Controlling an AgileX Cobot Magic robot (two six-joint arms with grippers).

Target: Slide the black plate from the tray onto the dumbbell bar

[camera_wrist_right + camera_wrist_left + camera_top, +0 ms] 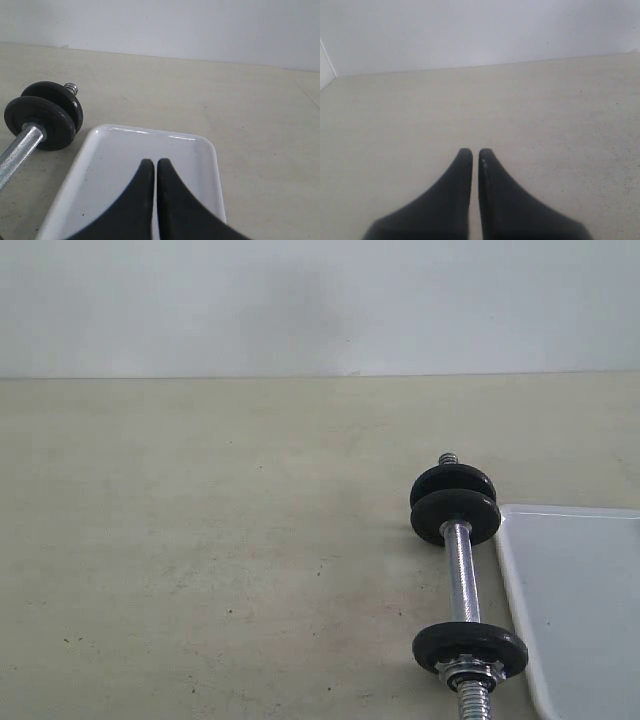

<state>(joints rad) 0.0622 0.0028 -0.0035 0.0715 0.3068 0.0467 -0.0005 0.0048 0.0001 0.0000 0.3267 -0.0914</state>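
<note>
Beside the glossy tray (580, 600) lies the chrome dumbbell bar (462, 580).

Dumbbell bar (462, 580) lying on the table (200, 560), tray (580, 590) just beside it, to its right

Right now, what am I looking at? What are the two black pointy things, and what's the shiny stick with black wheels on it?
It's a robot with two arms. The black pointy pairs are its end effectors, the pinching parts, each filmed by a wrist camera: the left end effector and the right end effector, both shut, holding nothing. The wide picture comes from a camera off the arms. On the table lies a shiny dumbbell bar carrying three black discs, beside a white tray.
</note>
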